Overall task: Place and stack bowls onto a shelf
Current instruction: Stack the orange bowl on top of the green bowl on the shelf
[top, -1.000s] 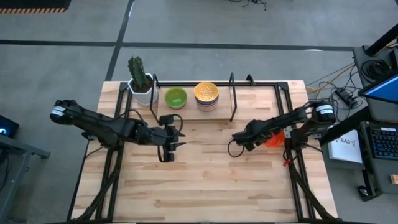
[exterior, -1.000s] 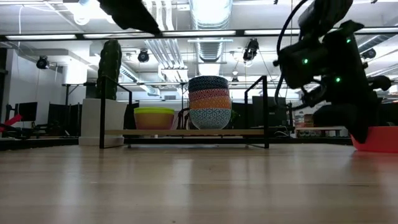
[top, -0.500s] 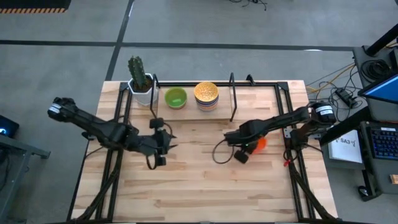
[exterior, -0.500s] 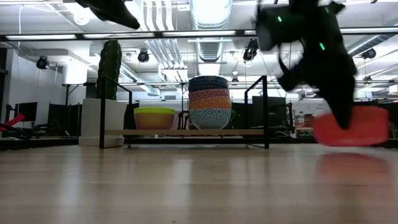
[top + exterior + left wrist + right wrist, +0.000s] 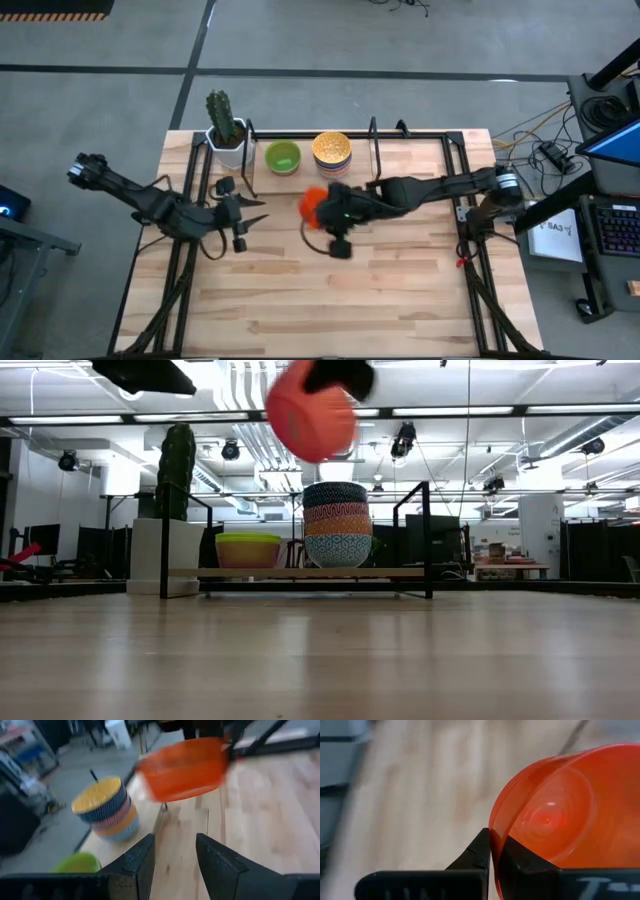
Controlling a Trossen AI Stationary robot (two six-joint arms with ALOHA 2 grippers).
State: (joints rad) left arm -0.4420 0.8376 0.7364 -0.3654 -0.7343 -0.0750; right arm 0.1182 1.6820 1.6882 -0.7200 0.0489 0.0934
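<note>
My right gripper [image 5: 326,208] is shut on a red-orange bowl [image 5: 313,202], high above the table's middle, in front of the shelf [image 5: 400,136]. The bowl also shows in the low view [image 5: 310,410] and in the left wrist view [image 5: 182,767]. On the shelf board stand a stack of several bowls with a yellow one on top [image 5: 331,150] and a green bowl [image 5: 282,157]. My left gripper [image 5: 250,212] is open and empty, left of the held bowl, its fingers [image 5: 145,862] pointing toward it. My right gripper pinches the bowl's rim [image 5: 495,837], one finger inside the bowl and one outside. The fingers come from the table's right. The bowl is lifted clear of the table and tipped on its side [image 5: 310,410].
A white pot with a green cactus [image 5: 224,120] stands at the shelf's left end. Black uprights [image 5: 374,150] rise from the shelf. Bare wooden tabletop [image 5: 330,300] lies toward the near edge.
My right gripper has swung from the table's right edge toward the left and up, carrying the red-orange bowl off the table to in front of the shelf; the bowl has tipped on its side. My left gripper has drawn back toward the table's left edge.
</note>
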